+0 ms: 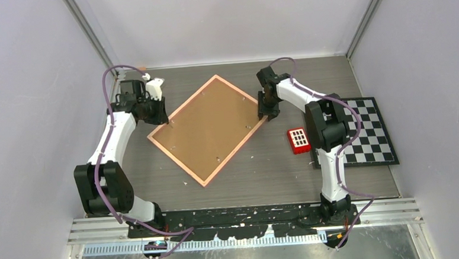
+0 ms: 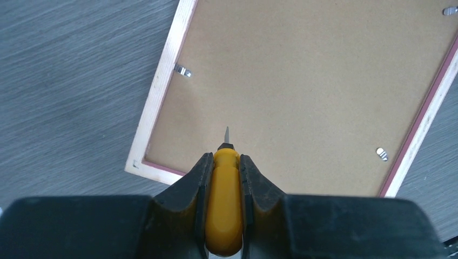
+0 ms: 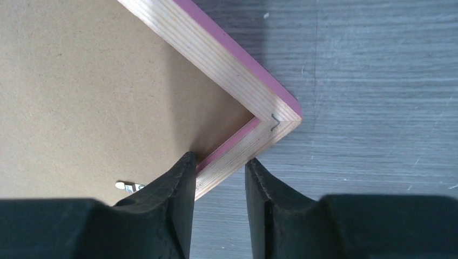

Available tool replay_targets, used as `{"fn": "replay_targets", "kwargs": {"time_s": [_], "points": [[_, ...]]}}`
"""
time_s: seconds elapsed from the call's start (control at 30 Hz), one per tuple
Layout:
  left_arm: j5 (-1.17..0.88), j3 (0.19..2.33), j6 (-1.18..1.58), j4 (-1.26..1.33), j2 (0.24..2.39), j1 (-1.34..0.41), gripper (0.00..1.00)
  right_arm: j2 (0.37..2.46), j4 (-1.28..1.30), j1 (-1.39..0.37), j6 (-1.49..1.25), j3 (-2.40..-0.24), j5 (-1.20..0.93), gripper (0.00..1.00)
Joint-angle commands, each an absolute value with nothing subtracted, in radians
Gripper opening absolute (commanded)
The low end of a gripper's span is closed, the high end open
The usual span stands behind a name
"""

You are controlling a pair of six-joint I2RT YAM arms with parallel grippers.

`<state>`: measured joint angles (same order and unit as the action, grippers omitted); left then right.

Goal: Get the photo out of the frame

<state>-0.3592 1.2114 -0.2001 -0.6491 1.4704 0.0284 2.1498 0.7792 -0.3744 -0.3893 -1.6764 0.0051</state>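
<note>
Between the grippers, frame (image 1: 235, 152): laid back up on the table, turned cornerwise; a corner is found under each gripper
Backing panel (image 1: 206, 130): brown fibreboard, seated inside the pink border; the photo is not to be seen from this side
Right gripper (image 3: 219, 162): jaws parted, set astride the frame's rail just short of its corner; one finger (image 3: 181, 183) is laid against the inner edge, the other is kept just clear of the outer edge
Left gripper (image 2: 225, 156): clamped on a yellow-handled tool (image 2: 226, 205); its metal tip is pointed ahead over the panel; contact cannot be told
Clip (image 2: 182, 70): metal, ahead and left of the tip, at the panel's edge
</note>
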Motion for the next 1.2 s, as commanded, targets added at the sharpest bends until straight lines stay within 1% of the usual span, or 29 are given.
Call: {"fn": "replay_targets", "kwargs": {"time_s": [0.0,0.1,0.17,0.3,0.4,0.43,0.47,0.5,0.53,0.57,0.67,0.8,0.83,1.07,1.17], "points": [[-0.36,1.257,-0.286,-0.646,1.456,0.034,0.0,2.2,0.789,-0.357,-0.341,-1.733,0.083,0.33],[-0.376,1.253,-0.34,-0.663,1.457,0.034,0.0,2.226,0.791,-0.315,-0.318,-1.789,0.042,0.23],[-0.386,1.255,-0.367,-0.682,1.464,0.032,0.0,2.259,0.801,-0.299,-0.291,-1.869,0.015,0.18],[-0.394,1.247,-0.411,-0.7,1.471,0.03,0.0,2.332,0.818,-0.286,-0.258,-2.016,-0.067,0.13],[-0.39,1.235,-0.449,-0.71,1.474,0.021,0.0,2.363,0.804,-0.288,-0.263,-2.083,-0.08,0.13],[-0.393,1.232,-0.461,-0.716,1.473,0.016,0.0,2.368,0.799,-0.287,-0.265,-2.096,-0.081,0.15],[-0.395,1.23,-0.472,-0.727,1.473,0.011,0.0,2.369,0.795,-0.288,-0.265,-2.104,-0.082,0.22],[-0.399,1.228,-0.484,-0.739,1.47,0.009,0.0,2.364,0.796,-0.288,-0.264,-2.106,-0.087,0.31],[-0.407,1.223,-0.497,-0.747,1.465,-0.007,0.0,2.349,0.795,-0.287,-0.264,-2.101,-0.092,0.43],[-0.418,1.217,-0.511,-0.756,1.456,-0.028,0.0,2.333,0.796,-0.285,-0.264,-2.089,-0.103,0.53],[-0.449,1.199,-0.561,-0.786,1.431,-0.073,0.0,2.264,0.808,-0.273,-0.268,-2.027,-0.174,0.66],[-0.502,1.166,-0.629,-0.825,1.4,-0.122,0.0,2.147,0.821,-0.271,-0.277,-1.877,-0.279,0.73],[-0.509,1.158,-0.645,-0.834,1.395,-0.133,0.0,2.119,0.822,-0.273,-0.281,-1.835,-0.299,0.74],[-0.502,1.121,-0.753,-0.865,1.378,-0.194,0.0,2.012,0.819,-0.302,-0.321,-1.619,-0.329,0.74],[-0.487,1.119,-0.784,-0.868,1.382,-0.21,0.0,2.01,0.823,-0.331,-0.324,-1.578,-0.31,0.71]]}}
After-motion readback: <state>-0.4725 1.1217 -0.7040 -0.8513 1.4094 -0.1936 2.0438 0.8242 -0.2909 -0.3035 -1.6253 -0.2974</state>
